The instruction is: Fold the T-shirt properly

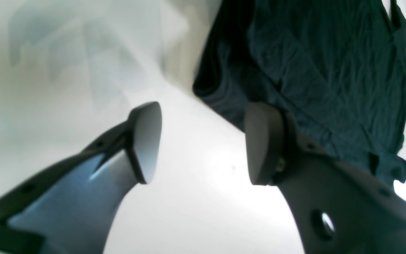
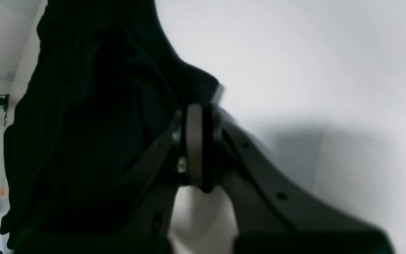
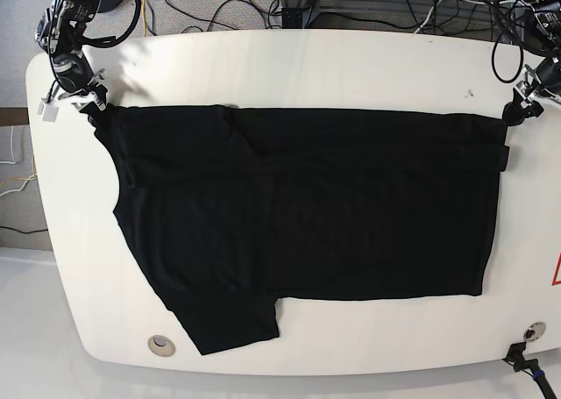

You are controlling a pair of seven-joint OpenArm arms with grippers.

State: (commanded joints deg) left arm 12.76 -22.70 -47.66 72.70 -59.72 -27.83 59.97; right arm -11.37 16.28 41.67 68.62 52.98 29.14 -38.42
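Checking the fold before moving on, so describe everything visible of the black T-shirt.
The black T-shirt is soft-looking fabric, no print showing, lying on the white table. It is partly folded: its far edge is doubled over in a long band, slightly creased. One sleeve juts out at the near left. The right pincer grips its far left corner; the left pincer is open near the far right corner.

Left hand (image 1: 203, 143) open, right hand (image 2: 198, 146) closed
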